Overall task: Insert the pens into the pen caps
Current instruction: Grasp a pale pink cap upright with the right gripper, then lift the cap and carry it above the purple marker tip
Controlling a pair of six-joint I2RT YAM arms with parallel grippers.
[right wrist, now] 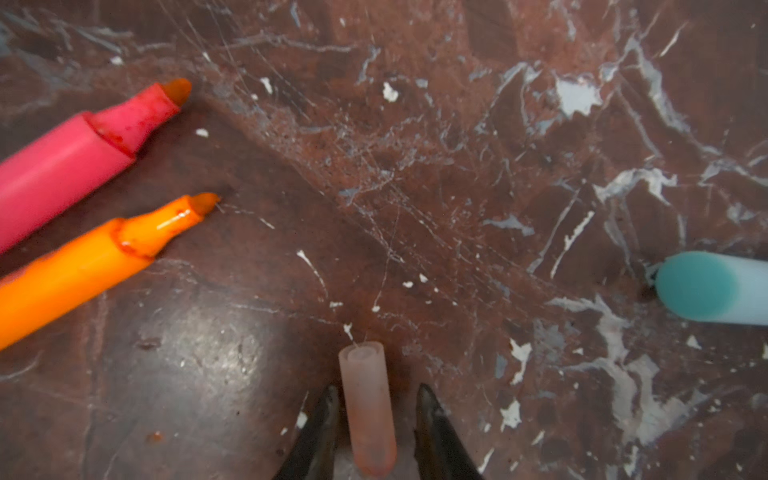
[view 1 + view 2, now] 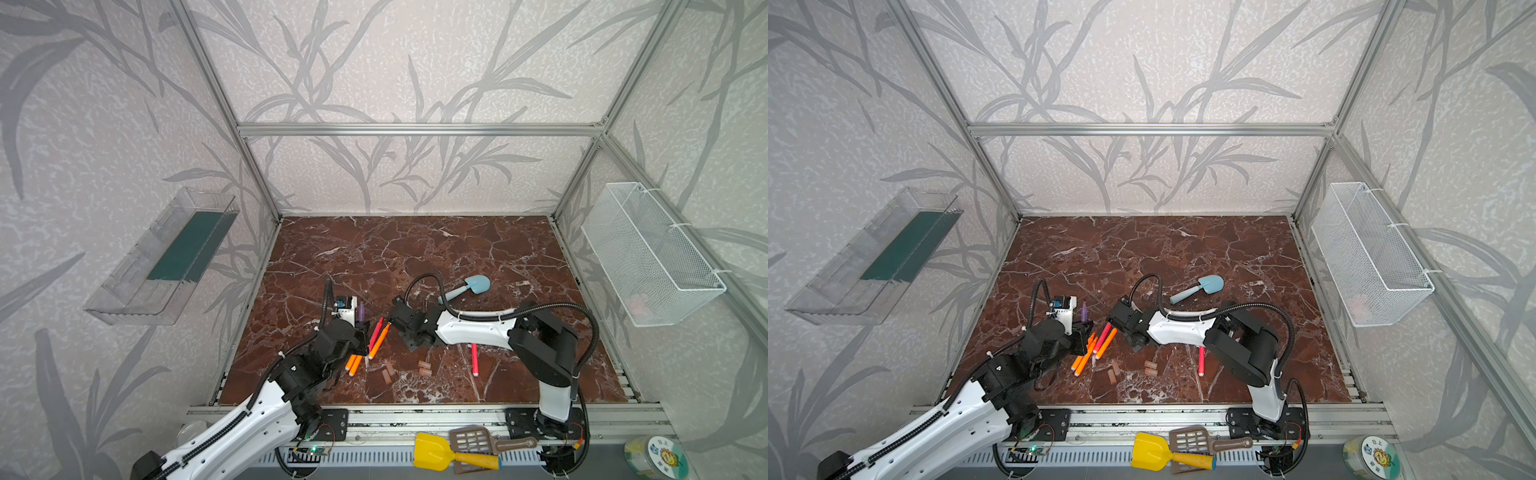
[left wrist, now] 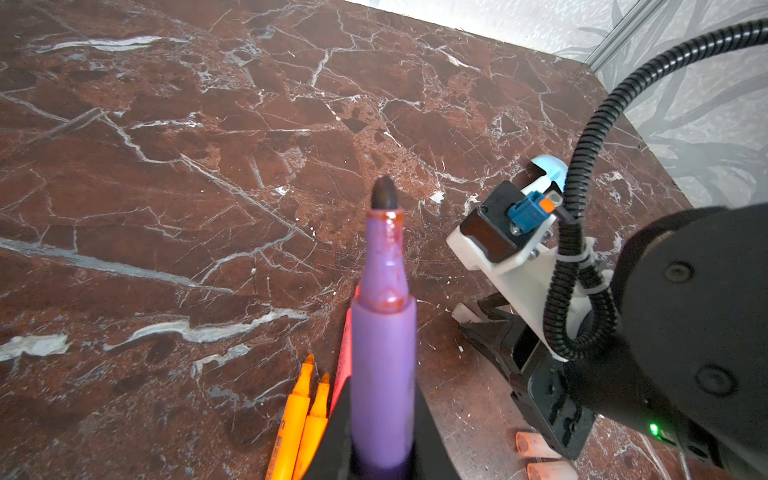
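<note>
1 pen cap (image 1: pixel 368 409) lies lengthwise between my right gripper's (image 1: pixel 376 388) jaws, grip unclear; left gripper (image 3: pixel 382 451) clamps the purple pen (image 3: pixel 382 345) just beside.

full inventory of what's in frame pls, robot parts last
purple pen: 1, purple, held in left gripper
orange pens: 3, orange, clustered on table beside that gripper
red-pink pens: 2, red-pink, one in the cluster, one alone further right
pen caps: 5 seen, pale pinkish, four on table front-centre, one between right gripper jaws
toy shovel: 1, light blue, mid-table
yellow shovel: 1, yellow, front rail
brown scoop: 1, brown, front rail
clear tray: 1, transparent, green insert, left wall
mesh basket: 1, white, right wall
jar: 1, front right corner
left gripper: shut on purple pen
right gripper: jaws flank a cap, grip unclear
</note>
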